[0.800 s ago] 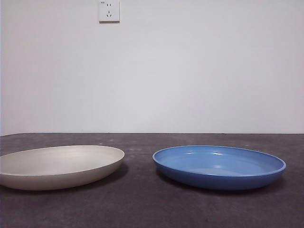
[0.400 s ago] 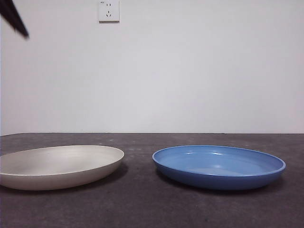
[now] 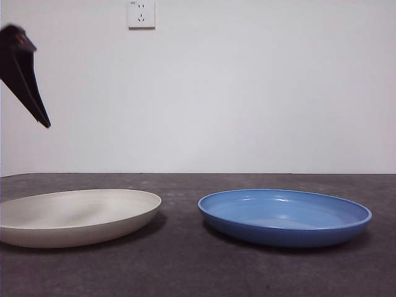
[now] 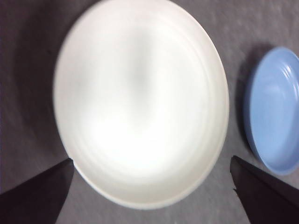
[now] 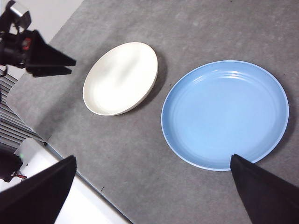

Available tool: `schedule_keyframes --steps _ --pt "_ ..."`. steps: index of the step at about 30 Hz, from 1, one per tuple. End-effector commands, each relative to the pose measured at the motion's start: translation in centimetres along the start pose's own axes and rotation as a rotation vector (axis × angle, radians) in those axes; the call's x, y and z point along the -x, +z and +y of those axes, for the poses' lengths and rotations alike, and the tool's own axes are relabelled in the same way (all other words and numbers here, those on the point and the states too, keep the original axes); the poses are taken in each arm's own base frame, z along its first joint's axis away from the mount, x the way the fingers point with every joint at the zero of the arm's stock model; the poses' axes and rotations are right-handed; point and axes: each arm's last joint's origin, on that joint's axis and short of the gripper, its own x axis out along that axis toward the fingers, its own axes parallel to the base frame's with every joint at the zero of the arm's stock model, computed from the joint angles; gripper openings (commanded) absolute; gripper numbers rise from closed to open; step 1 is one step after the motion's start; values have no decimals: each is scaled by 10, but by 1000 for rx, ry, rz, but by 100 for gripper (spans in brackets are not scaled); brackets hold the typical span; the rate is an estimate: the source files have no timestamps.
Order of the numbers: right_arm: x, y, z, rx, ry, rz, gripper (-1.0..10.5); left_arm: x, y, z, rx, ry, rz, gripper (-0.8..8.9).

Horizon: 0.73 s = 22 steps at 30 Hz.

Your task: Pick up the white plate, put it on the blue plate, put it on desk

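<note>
Up front, low in the frame, the white plate point(image 3: 77, 216) sits flat on the desk point(image 3: 185, 272) at lower left, the blue plate point(image 3: 284, 216) at lower right; near each other, not touching, both empty. Likely laid side by side so the white one can be lifted straight across onto the blue. Nothing picked up yet.

Left gripper point(image 3: 28, 80) hangs in the air at upper left of the front view, well above the white plate, black tip slanting down toward it. Left wrist view: its jaws are spread wide with the white plate point(image 4: 140, 102) below between them, blue plate point(image 4: 275, 112) at the right edge. Looks like an approach for a rim grab.

Right gripper point(image 5: 154, 196) is held high over the desk, jaws also spread, holding nothing, blue plate point(image 5: 224, 114) below it. Waiting, I'd judge.

Far back: plain wall with a socket point(image 3: 142, 13) at top.
</note>
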Motion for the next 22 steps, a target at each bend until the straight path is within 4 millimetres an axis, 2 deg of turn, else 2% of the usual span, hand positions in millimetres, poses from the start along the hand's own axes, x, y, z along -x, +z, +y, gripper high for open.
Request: schedule_keyframes --steps 1,10,13,22 --pt "1 3 2 17 8 -11 592 -7 11 4 -3 6 2 611" --pt "1 3 2 17 7 -11 592 -38 34 17 18 32 78 610" --pt "1 3 2 16 7 -11 592 -46 40 19 21 44 100 568" --pt "1 3 2 16 0 -12 592 -67 43 31 55 74 172 549"
